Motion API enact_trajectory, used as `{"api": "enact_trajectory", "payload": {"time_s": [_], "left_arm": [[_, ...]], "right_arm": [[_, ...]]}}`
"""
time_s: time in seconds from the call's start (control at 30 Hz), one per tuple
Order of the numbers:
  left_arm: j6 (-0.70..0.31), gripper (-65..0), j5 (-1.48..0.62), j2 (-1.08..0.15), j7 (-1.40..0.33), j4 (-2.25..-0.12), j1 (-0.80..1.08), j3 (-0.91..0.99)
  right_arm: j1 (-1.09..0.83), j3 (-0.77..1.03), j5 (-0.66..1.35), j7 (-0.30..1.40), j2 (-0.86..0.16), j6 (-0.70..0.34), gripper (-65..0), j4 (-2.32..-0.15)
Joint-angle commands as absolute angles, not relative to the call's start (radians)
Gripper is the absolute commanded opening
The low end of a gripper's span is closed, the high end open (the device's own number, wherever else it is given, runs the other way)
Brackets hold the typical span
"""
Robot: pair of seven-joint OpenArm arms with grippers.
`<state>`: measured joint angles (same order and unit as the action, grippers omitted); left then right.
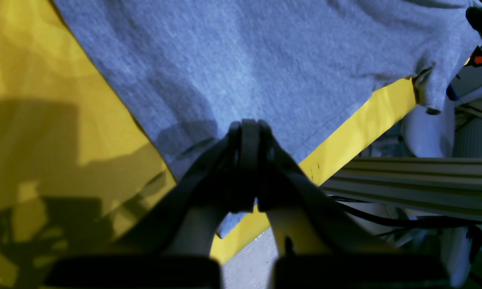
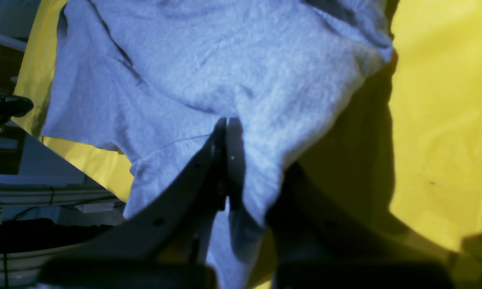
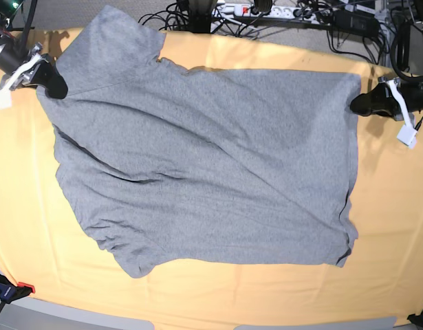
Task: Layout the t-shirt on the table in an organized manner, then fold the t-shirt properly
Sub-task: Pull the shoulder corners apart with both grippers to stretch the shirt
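Across the table the t-shirt lies spread but skewed, plain side up, unfolded. Left gripper is empty and right gripper pinches an edge, jaws closed; straightening and folding remain.

Nothing to read here: the grey t-shirt shows plain fabric, no lettering in sight, and the yellow tabletop carries no label or mark.
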<state>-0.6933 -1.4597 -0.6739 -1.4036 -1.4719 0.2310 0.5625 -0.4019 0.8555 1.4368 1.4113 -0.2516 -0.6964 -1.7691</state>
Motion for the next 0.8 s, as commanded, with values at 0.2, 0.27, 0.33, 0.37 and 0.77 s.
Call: {"api": "enact_trajectory", "payload": {"time_s": [0.2, 0.27, 0.33, 0.37, 0.77], "left_arm": [[-0.698, -65.0, -1.484, -0.625, -1.396, -1.486, 0.331, 0.694], [-0.698, -65.0, -1.484, -0.595, -1.396, -1.486, 0.364, 0.766], [-0.698, -65.0, -1.484, -0.573, -1.389, -1.486, 0.393, 0.828], [-0.698, -65.0, -1.484, -0.564, -1.374, -1.486, 0.405, 0.851], [-0.601, -16.4, -1.295, -0.532, -1.253, -1.485, 0.405, 0.765]], "right_arm": [[-0.424, 0.865, 1.459, 1.396, -0.269, -0.698, -65.0, -1.787], [-0.425, 0.865, 1.459, 1.396, -0.269, -0.698, -65.0, -1.787], [-0.427, 0.865, 1.459, 1.396, -0.269, -0.698, -65.0, -1.787], [-0.427, 0.865, 1.459, 1.396, -0.269, -0.698, -65.0, -1.787], [-0.427, 0.865, 1.463, 1.396, -0.269, -0.698, -65.0, -1.787]]}}
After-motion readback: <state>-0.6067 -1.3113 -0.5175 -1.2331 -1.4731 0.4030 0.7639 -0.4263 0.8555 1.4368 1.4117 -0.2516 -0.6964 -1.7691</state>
